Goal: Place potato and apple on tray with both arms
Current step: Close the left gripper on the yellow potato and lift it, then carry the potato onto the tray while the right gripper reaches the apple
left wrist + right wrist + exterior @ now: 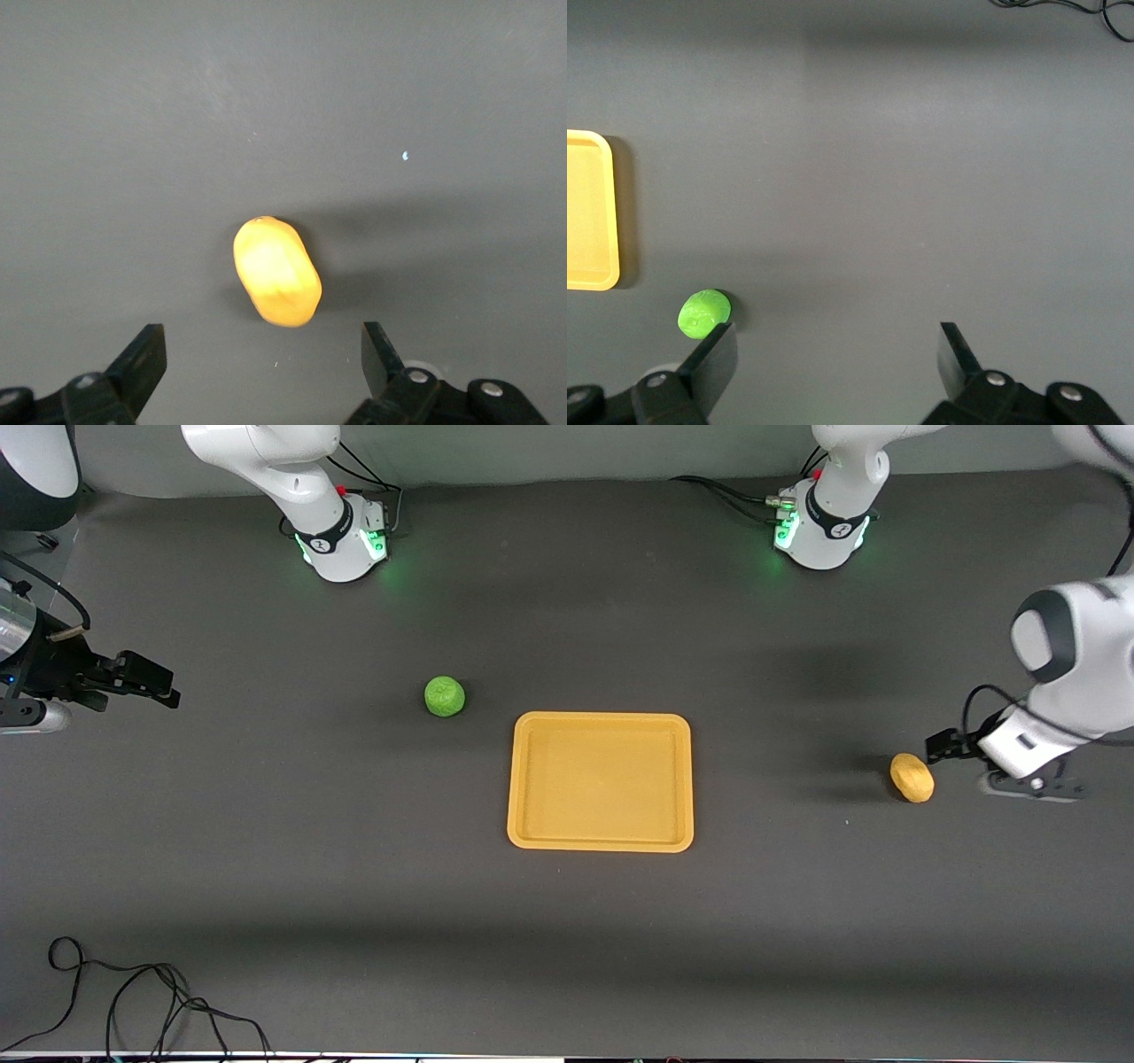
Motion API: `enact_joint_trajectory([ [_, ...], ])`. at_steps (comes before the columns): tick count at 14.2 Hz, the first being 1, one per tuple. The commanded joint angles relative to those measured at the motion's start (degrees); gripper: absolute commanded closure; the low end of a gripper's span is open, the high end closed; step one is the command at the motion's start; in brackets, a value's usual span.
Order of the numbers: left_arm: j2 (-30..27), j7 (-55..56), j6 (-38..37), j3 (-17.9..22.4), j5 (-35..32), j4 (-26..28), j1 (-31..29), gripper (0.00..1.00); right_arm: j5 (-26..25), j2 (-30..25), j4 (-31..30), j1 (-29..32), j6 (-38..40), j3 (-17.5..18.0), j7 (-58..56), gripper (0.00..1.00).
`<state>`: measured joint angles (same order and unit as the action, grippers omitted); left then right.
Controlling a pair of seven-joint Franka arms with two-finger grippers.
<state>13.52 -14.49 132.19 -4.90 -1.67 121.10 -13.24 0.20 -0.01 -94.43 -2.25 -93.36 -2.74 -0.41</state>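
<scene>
Yellow-orange tray (601, 781) lies mid-bench, bare. Left gripper (264, 361) gapes wide, empty, over the potato (275, 271); right gripper (836, 361), equally wide and empty, hangs high, well to one side of the apple (703, 313).

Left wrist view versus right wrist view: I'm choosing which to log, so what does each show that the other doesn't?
Only the left wrist view shows the potato, lying on the table between the left gripper's open fingers. Only the right wrist view shows the apple, an edge of the tray and the right gripper, also open. Both show bare dark table.
</scene>
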Motion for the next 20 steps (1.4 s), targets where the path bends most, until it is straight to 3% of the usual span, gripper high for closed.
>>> enact_joint_trajectory([
  [1,5.5,-0.4,3.6,0.0,0.5,-0.2,-1.0,0.01,-0.7,0.4,1.0,-0.6,0.7,-0.5,-0.8,0.0],
  [7,12.0,0.8,8.2,-0.1,1.8,-0.5,-1.3,0.09,-0.5,1.1,1.5,-0.6,0.7,-0.5,-0.7,0.0],
  [8,12.8,1.0,10.1,-0.1,1.8,-0.4,-1.4,0.19,-0.5,1.2,1.5,-0.6,0.7,-0.5,-0.7,0.0],
  [9,12.8,1.3,9.8,-0.1,1.9,-0.5,-1.4,0.4,-0.5,1.2,1.5,-0.6,0.7,-0.5,-0.7,0.0],
  [11,10.9,3.9,8.2,-0.2,1.9,-0.8,-1.3,0.69,-0.4,1.1,1.4,-0.7,0.6,-0.5,-0.6,0.0],
  [12,10.0,4.6,6.6,-0.3,1.9,-1.3,-0.9,0.83,-0.3,0.8,0.9,-1.1,0.5,-0.3,-0.3,0.0],
  [13,8.8,6.1,4.2,-0.7,1.9,-2.5,-0.7,0.9,-0.1,0.7,0.7,-2.8,0.4,-0.3,1.7,0.0],
  [17,5.7,22.6,-16.3,-6.6,1.9,-13.7,4.2,0.9,0.6,-1.8,-3.4,-10.2,-0.2,-0.4,12.8,0.0],
  [20,6.3,31.5,-17.9,-11.1,5.4,-17.9,9.5,0.89,0.6,-2.5,-4.4,-18.6,-0.3,-0.4,23.7,0.0],
])
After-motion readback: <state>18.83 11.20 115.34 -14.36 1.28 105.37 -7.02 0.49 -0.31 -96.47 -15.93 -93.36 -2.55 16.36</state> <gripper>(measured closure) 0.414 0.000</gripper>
